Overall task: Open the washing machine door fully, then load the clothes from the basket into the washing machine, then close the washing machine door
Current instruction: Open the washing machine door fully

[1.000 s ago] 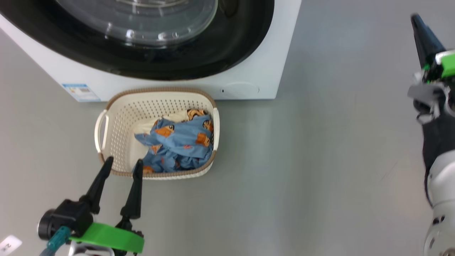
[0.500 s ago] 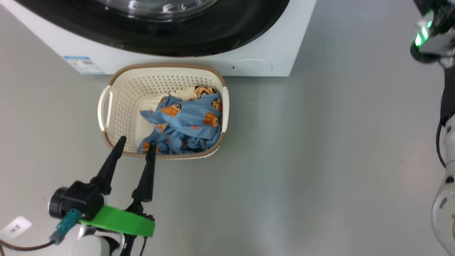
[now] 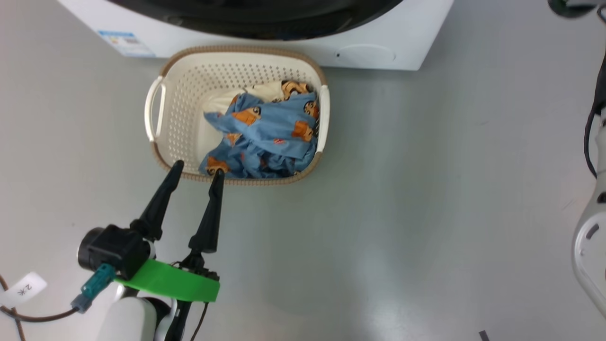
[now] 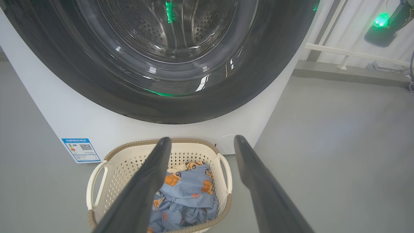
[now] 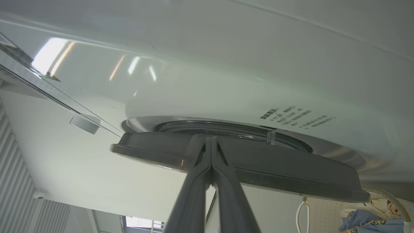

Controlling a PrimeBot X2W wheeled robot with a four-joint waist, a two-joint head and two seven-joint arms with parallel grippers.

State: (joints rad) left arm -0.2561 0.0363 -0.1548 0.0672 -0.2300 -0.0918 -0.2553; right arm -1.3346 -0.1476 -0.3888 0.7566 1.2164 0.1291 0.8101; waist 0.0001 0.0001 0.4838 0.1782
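Left gripper [image 3: 198, 168], two long black tapered fingers [image 3: 158, 203]: spread wide, nothing between them, pointing forward and slightly right in the head view. Bright green plastic collar [image 3: 170, 285] at its wrist, black cylindrical housing [image 3: 111, 248] beside it, white forearm [image 3: 128, 322] below. Right gripper [image 5: 211, 138]: dark grey fingers pressed flat together along their length. Pale right-arm shell [image 3: 589, 237] at the head view's right edge.

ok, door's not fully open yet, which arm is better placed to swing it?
Right. The right claw, shut, points at the edge of the washing machine door. The left claw is open, held high above and back from the basket, likely better kept for the clothes.
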